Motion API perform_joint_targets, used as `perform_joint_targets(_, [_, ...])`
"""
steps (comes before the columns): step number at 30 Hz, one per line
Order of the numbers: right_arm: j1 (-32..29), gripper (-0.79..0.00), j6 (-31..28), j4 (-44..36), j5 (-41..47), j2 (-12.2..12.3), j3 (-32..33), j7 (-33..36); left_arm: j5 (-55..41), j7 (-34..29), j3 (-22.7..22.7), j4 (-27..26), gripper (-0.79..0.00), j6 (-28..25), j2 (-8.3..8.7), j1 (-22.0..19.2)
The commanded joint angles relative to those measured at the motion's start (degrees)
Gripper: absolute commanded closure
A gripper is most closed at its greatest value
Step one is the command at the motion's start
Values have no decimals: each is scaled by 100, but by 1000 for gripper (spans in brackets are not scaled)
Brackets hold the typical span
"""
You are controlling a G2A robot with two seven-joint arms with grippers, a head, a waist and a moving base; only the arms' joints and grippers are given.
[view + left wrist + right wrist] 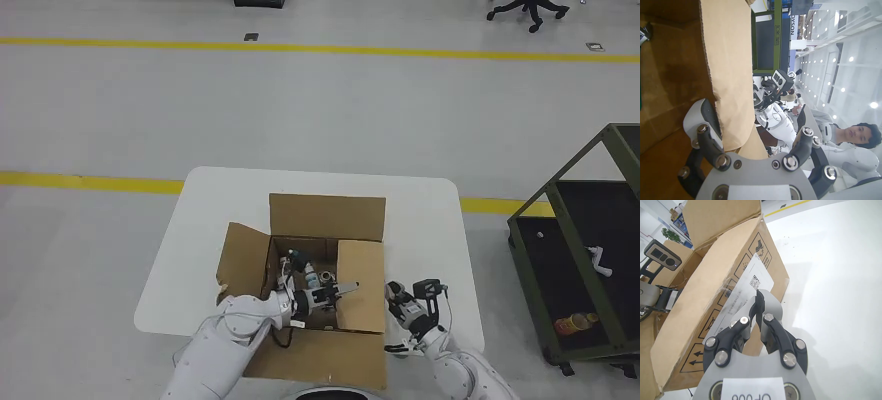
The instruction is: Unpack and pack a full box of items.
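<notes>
Left gripper (753, 108): white two-finger jaws with black pads, spread wide and holding nothing. One finger (702, 113) sits inside the brown corrugated cardboard box (327, 215) and the other outside it, so the torn edge of the box's right-hand tan flap (728, 66) stands between the jaws. Pad contact with the flap cannot be confirmed. Right gripper (758, 294): same build, fingers pressed together with nothing between them, low beside the box's outer side wall and close to the white printed paper label (757, 275) stuck there. Seen from the top, the box rests in the middle of the white rounded table (420, 215) with its flaps splayed open. The right-hand flap leans partly over the opening. A few small items (308, 272), one pale and bottle-like and the rest too small to identify, lie on the box floor beside the left arm. Judgement: unpacking looks under way, since some items lie on the cart's shelves, only a few are in the box and nothing lies out on the table. The step in hand looks like clearing the right flap. The next move calls for closing the left jaws on the flap edge and folding it outward. The gripper then needs to drop squarely over one item without snagging the cardboard.
</notes>
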Motion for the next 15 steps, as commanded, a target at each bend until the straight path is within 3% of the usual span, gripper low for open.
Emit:
perform_joint_targets(1, [-4, 0, 19, -38, -3, 4, 37, -23, -139, -61, -55, -115, -785, 1, 15, 42])
perform_joint_targets(10, [-328, 0, 667, -819, 43, 99, 793, -335, -501, -224, -83, -803, -785, 113, 27, -9])
perform_joint_targets(15, [-649, 0, 952, -1421, 232, 168, 1403, -325, -707, -232, 145, -865, -785, 104, -40, -196])
